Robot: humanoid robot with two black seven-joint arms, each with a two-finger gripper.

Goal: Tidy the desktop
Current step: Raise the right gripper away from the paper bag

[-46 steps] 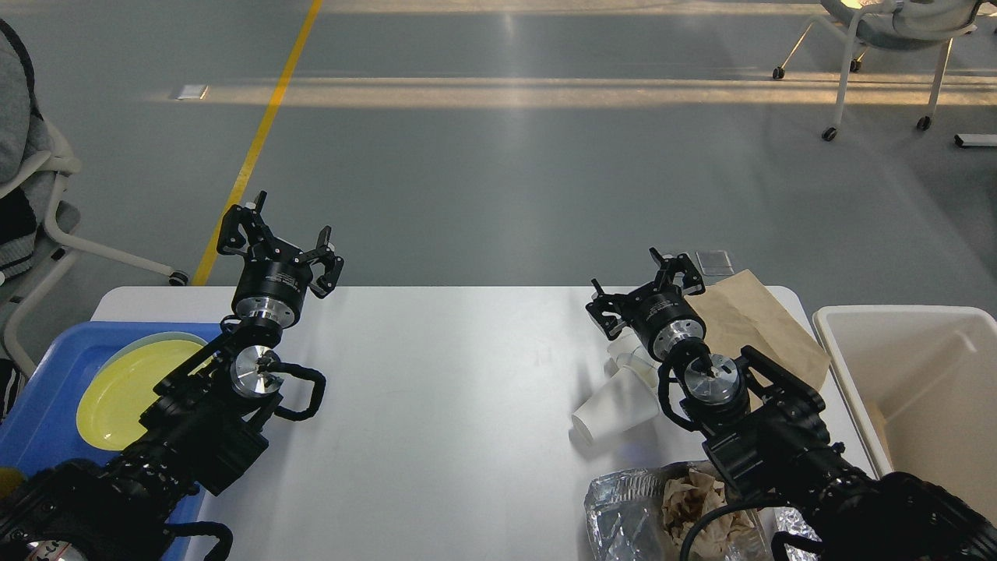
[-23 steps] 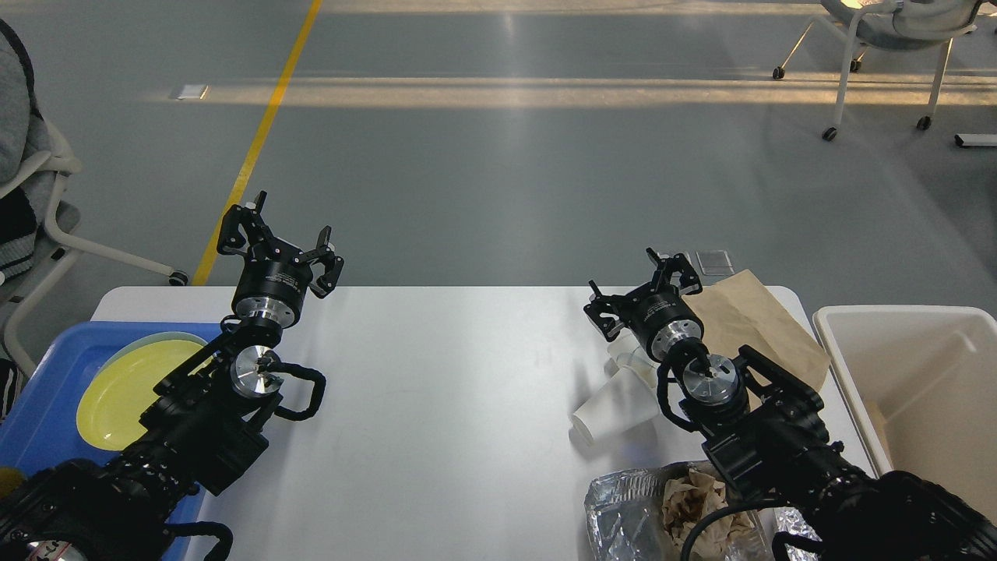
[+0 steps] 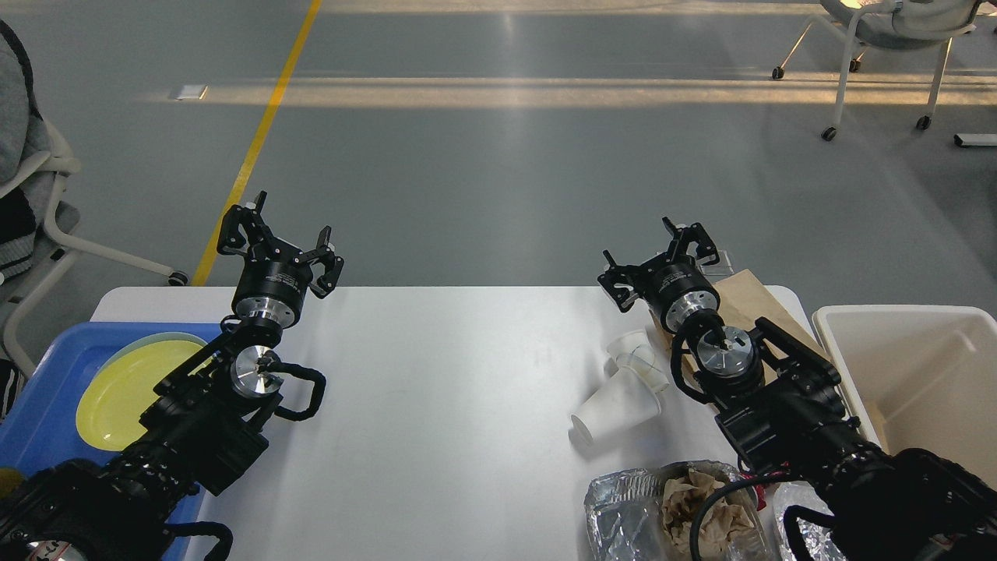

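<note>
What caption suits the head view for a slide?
Both open grippers, left and right, hover over the white desktop beside paper cups.

**Single head cam, high, looking forward and down**

One view only, so nothing is shared with another. Camera sits above the near edge of the desktop (image 3: pixel 436 389), tilted down and forward. Desktop fills the lower half, close range; its near edge is cut by the bottom of the frame. Both arms enter from the bottom corners, this side of the desktop. Beyond the desktop's far edge: grey floor with a yellow line (image 3: pixel 257 144), far left, and a wheeled chair (image 3: pixel 888 47), far right, well apart from it.
</note>
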